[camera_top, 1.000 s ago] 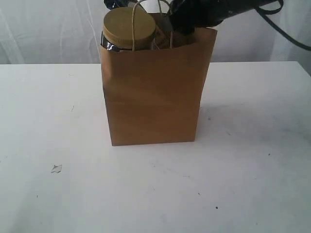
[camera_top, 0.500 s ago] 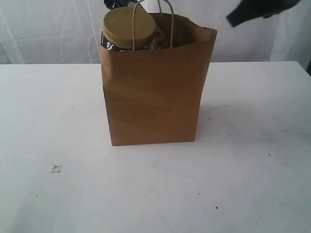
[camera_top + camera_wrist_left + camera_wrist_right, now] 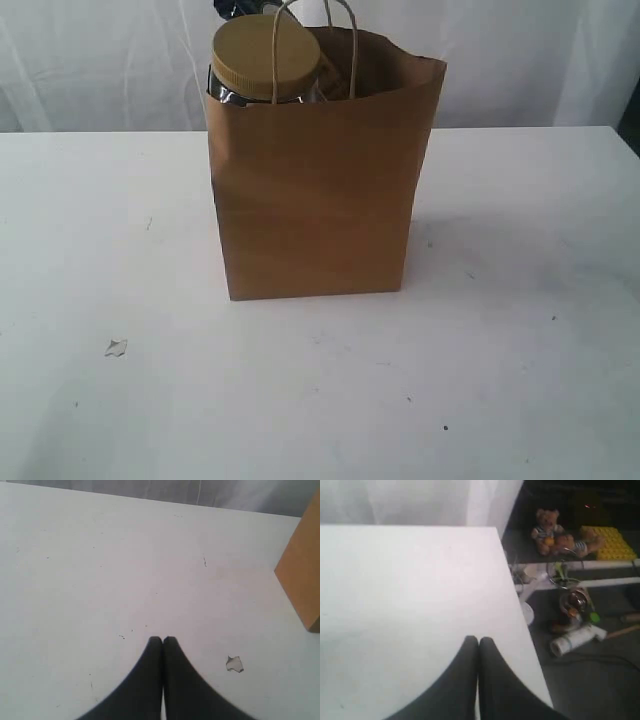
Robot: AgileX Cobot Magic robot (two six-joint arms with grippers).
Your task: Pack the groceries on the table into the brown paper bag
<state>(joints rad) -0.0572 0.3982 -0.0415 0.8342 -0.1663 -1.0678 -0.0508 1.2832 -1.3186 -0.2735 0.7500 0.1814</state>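
Both tools are empty, jaws pressed together. The left tool (image 3: 162, 641) hangs over bare worktop (image 3: 100, 555), and the right tool (image 3: 478, 641) hangs near the worktop's right edge.

In the exterior view the brown paper bag (image 3: 315, 200) stands upright mid-worktop. We see no groceries lying outside it, so we judge the packing nearly or fully done.

The nut jar (image 3: 265, 57) sits at 11 o'clock in the bag's mouth, its tan lid well above the rim, and a handle (image 3: 345, 40) loops beside it. That high, heavy load is our worry:
- A returning tool could snag the handle or nudge the jar, tipping the bag or buckling its paper wall.
- Pushing the jar deeper could crush whatever lies hidden beneath it.

A paper scrap (image 3: 116, 347) lies at 8 o'clock from the bag; it poses no risk.
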